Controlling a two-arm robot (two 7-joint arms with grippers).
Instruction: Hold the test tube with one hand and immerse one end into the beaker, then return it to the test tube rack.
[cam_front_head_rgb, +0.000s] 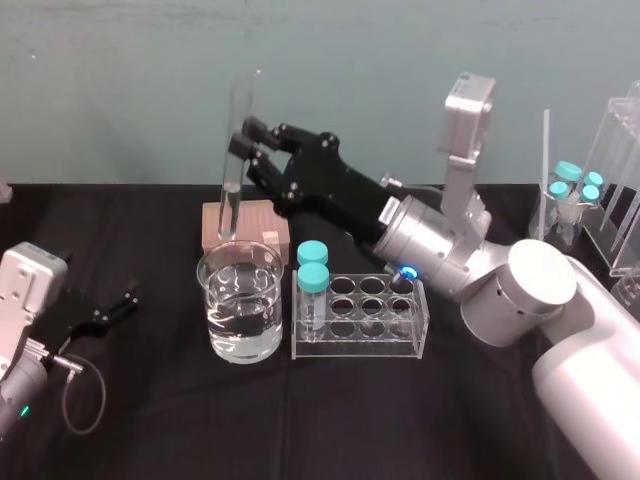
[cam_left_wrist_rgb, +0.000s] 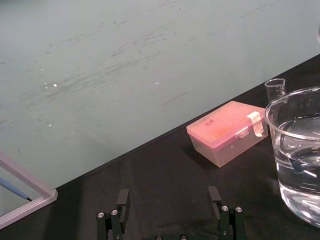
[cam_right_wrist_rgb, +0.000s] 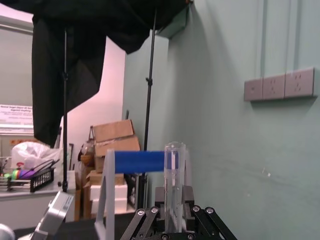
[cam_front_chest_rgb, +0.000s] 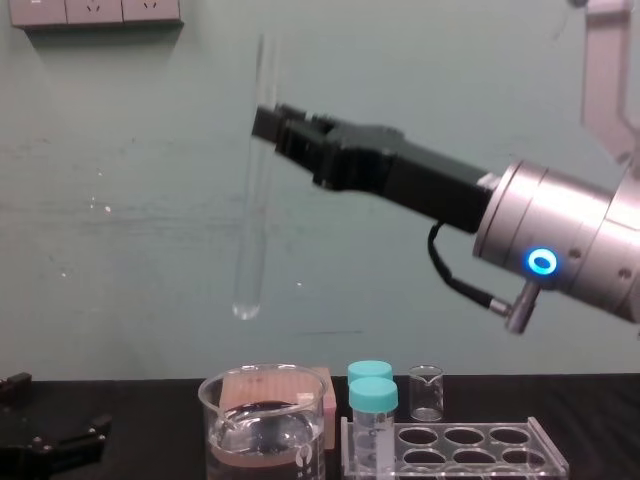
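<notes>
Tilted test tube (cam_front_chest_rgb: 252, 230) above beaker (cam_front_chest_rgb: 300, 440)

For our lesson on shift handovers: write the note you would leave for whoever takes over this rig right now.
Right end effector: shut on the test tube, holding it near upright above the beaker, lower end clear of the water.
Left end effector: open, parked on the table at the robot's left.
Test tube rack: right of the beaker, two teal-capped vials at its left end.
Done: tube gripped, out of the rack.
Left: dip one end (cannot tell if already done), return it to the rack.
</notes>
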